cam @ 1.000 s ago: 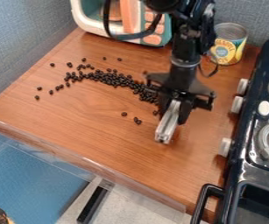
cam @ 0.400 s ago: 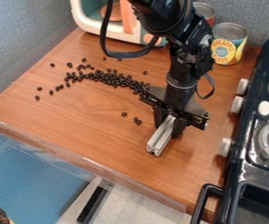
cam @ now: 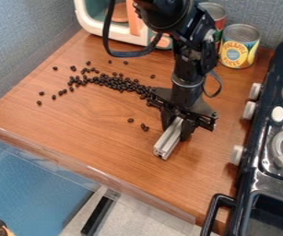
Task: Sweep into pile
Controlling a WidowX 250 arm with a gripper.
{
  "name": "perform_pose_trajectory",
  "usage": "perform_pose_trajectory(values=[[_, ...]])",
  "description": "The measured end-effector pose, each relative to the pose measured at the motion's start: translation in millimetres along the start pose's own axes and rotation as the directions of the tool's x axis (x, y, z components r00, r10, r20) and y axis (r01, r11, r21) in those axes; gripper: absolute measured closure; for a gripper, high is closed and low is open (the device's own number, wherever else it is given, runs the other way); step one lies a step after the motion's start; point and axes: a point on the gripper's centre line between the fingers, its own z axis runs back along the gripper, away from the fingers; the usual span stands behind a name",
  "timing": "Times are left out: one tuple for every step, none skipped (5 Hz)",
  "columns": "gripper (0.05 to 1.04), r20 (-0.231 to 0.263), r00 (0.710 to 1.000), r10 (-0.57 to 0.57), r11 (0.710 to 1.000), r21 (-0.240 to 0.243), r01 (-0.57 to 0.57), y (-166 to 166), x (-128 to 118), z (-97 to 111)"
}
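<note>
My gripper (cam: 176, 129) hangs over the right half of the wooden counter, shut on a silver metal bar (cam: 168, 138) whose near end points toward the front edge. Dark beans (cam: 122, 83) form a long band running from the left middle of the counter to the gripper's left side. A few stray beans (cam: 144, 127) lie to the left of the bar, and others (cam: 40, 103) are scattered at the far left. The gripper's body hides whatever lies directly behind it.
A toy microwave (cam: 98, 18) stands at the back. Two cans, one with a yellow label (cam: 238, 50), stand at the back right. A dark toy stove (cam: 267, 152) with knobs borders the right side. Along the front runs the counter's clear edge strip (cam: 94, 171).
From a second ago, the gripper and bar have shifted slightly left and toward the front; since the middle frame they have edged back a little. The beans' band looks much the same.
</note>
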Motion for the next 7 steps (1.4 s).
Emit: perform_pose_trajectory(values=[[0.698, -0.009, 1.0, 0.024, 1.0, -0.011, -0.024, 14.4, 8.8, -2.2], [0.698, -0.008, 1.0, 0.026, 1.0, -0.013, -0.026, 21.6, 12.7, -3.1], [0.698, -0.007, 0.999, 0.044, 0.999, -0.01, -0.045, 30.3, 14.7, -4.4], [0.698, -0.006, 0.998, 0.066, 0.998, -0.001, -0.066, 42.0, 16.1, -5.8], [0.698, 0.0, 0.997, 0.073, 0.997, 0.002, -0.073, 45.5, 16.6, -6.3], [0.698, 0.01, 0.994, 0.112, 0.994, 0.007, -0.112, 60.3, 16.4, -7.6], [0.698, 0.02, 0.984, 0.179, 0.984, 0.014, -0.18, 85.3, 14.6, -8.4]])
